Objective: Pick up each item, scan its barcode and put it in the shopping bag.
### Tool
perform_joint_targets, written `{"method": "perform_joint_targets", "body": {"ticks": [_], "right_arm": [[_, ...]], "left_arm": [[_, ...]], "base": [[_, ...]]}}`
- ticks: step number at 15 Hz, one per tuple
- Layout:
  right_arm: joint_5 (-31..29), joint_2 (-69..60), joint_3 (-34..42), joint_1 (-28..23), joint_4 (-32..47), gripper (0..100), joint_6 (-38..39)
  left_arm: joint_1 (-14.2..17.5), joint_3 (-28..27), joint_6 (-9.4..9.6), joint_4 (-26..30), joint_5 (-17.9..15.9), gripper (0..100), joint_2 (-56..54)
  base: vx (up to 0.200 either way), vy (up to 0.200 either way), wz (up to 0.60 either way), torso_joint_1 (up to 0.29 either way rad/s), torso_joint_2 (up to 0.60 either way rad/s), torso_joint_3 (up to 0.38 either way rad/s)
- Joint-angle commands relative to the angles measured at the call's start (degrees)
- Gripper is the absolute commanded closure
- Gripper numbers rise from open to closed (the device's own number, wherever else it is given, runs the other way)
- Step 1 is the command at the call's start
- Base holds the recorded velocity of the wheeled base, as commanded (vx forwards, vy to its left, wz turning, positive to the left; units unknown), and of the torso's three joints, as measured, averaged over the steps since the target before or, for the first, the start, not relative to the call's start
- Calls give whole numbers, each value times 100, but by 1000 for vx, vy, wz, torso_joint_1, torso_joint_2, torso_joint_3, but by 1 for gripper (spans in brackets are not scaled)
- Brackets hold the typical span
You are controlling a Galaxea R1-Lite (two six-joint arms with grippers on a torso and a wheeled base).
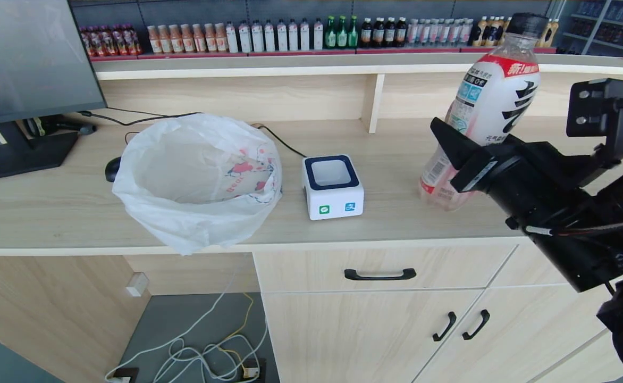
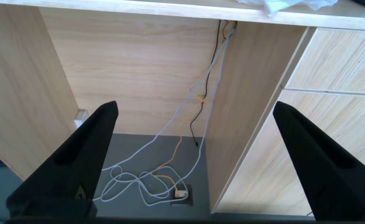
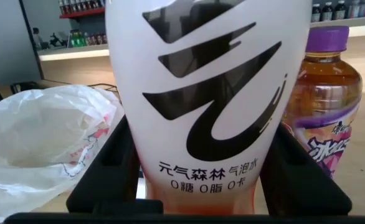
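- We see a light wooden table.
- The open white shopping bag sits on it, sagging over the front edge.
- The white scanner stands just beside the bag.
- A monitor stand and a black mouse lie at the left.

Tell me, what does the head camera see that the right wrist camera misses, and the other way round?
Head view extras: the scanner box on the counter, the drawer handle below it, and cables on the floor. Right wrist view extras: a purple-capped bottle of brown drink, upright just beyond the held one. Shared: the white bottle clamped in the right pincer, and the open shopping bag.
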Motion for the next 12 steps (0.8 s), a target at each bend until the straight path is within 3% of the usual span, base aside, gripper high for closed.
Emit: {"method": "perform_joint_targets", "body": {"ticks": [1,5,8,12], "right_arm": [[1,-377,373,215,-3,100,47],[194,-623,1006,689,-29,100,188],[915,-781,1674,795,-179,100,170],[1574,-737,1559,918,-258,100,372]], "left_arm": [[0,1,0,0,1,0,-2],[0,1,0,0,1,0,-2],[0,10,0,0,1,0,-2],[0,1,0,0,1,0,-2]], "base": [[0,0,0,0,0,0],[0,0,0,0,0,0],[0,0,0,0,0,0],[0,0,0,0,0,0]]}}
